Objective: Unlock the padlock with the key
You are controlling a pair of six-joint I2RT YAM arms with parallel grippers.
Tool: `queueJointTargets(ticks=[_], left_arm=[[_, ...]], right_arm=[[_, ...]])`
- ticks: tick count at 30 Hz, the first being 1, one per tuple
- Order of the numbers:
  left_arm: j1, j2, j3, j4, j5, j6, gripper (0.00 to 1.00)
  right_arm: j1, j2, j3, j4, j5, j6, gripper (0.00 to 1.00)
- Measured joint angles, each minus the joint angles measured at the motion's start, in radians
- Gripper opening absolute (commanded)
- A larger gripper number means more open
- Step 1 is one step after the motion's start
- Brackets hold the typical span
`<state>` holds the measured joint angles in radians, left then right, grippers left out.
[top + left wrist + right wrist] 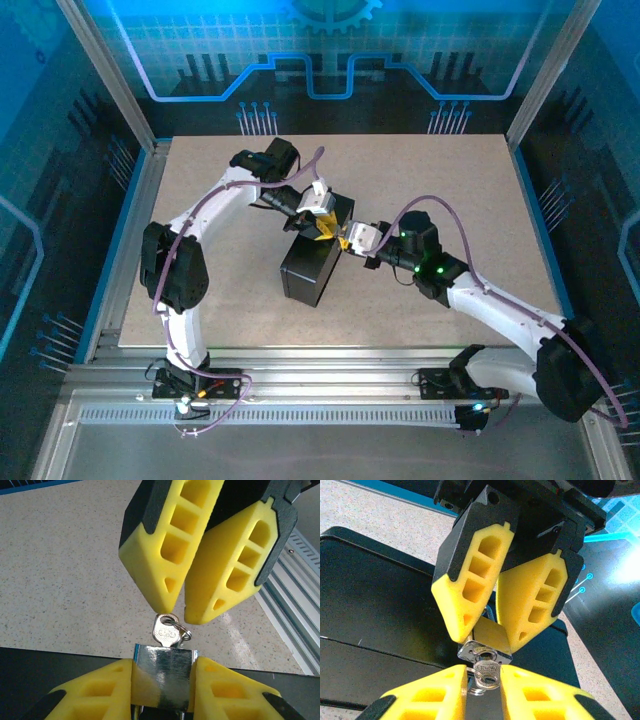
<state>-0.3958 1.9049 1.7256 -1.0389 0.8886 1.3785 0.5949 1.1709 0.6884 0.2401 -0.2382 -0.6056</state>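
Note:
The padlock [165,672] has a shiny silver body and hangs at the black box [310,270]. My left gripper [163,669] is shut on its two sides. The key [489,671] sits in the keyhole, its silver head and small ring sticking out. My right gripper [483,674] comes in from the opposite side with its yellow fingertips [170,605] closed in on the key's head. In the top view both grippers, left [320,225] and right [347,240], meet over the box's long right edge. The shackle is hidden behind the fingers.
The black box [380,605] stands mid-table on the speckled beige tabletop [450,180]. A metal rail [295,590] runs along the table's near edge. Frame posts stand at the back corners.

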Motion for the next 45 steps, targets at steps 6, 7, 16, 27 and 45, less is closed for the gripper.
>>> queueJointTargets(ticks=[6,7,16,27,45], left_arm=[[0.000,0.000,0.000,-0.001,0.000,0.000,0.03],[0.000,0.000,0.000,-0.001,0.000,0.000,0.03],[0.000,0.000,0.000,-0.003,0.003,0.000,0.03],[0.001,0.000,0.000,-0.005,0.003,0.000,0.03],[0.008,0.000,0.000,-0.035,0.018,0.000,0.03]], right_arm=[[0.001,0.016,0.010,-0.005,0.013,-0.028,0.25],[0.001,0.016,0.010,-0.009,0.016,-0.033,0.26],[0.003,0.036,0.024,-0.035,0.037,-0.075,0.24],[0.009,0.049,0.051,-0.064,0.039,-0.086,0.10],[-0.040,0.079,0.150,-0.209,-0.124,0.337,0.00]])
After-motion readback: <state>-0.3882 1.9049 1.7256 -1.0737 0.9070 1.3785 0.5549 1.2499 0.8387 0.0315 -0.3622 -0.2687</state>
